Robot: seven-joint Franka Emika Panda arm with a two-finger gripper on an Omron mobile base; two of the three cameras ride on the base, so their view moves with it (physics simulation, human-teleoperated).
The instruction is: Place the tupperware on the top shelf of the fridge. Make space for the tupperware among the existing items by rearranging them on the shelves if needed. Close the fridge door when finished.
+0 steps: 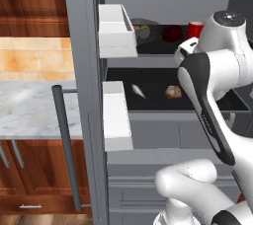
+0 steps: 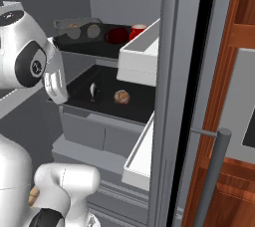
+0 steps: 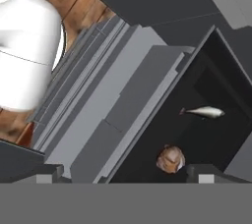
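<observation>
Left base view showed the fridge (image 1: 84, 95), tall and grey, standing open with its door swung out toward the camera and a long bar handle (image 1: 66, 147) on the door's face. White door bins (image 1: 116, 30) sat on the inner side of the door. Beside the fridge, a marble table (image 1: 29, 110) ran over wooden cabinets. The white robot arm rose at the right, in front of the fridge interior.

Inside, the top shelf (image 1: 158, 46) held the tupperware (image 1: 143, 27) at its left end, close to the upper door bin. To the tupperware's right sat a dark red mug (image 1: 173, 33), then a red can (image 1: 195, 28) just beside it. On the lower shelf (image 1: 153, 98) lay a white slender piece (image 1: 139, 91) and, a little apart to its right, a brown round lump (image 1: 173, 92).

Hand view looked down at the lower shelf (image 3: 216, 120), with the lump (image 3: 171, 159) near the pincer (image 3: 123, 175). The pincer's fingers (image 3: 47, 171) stood wide apart, holding nothing.
</observation>
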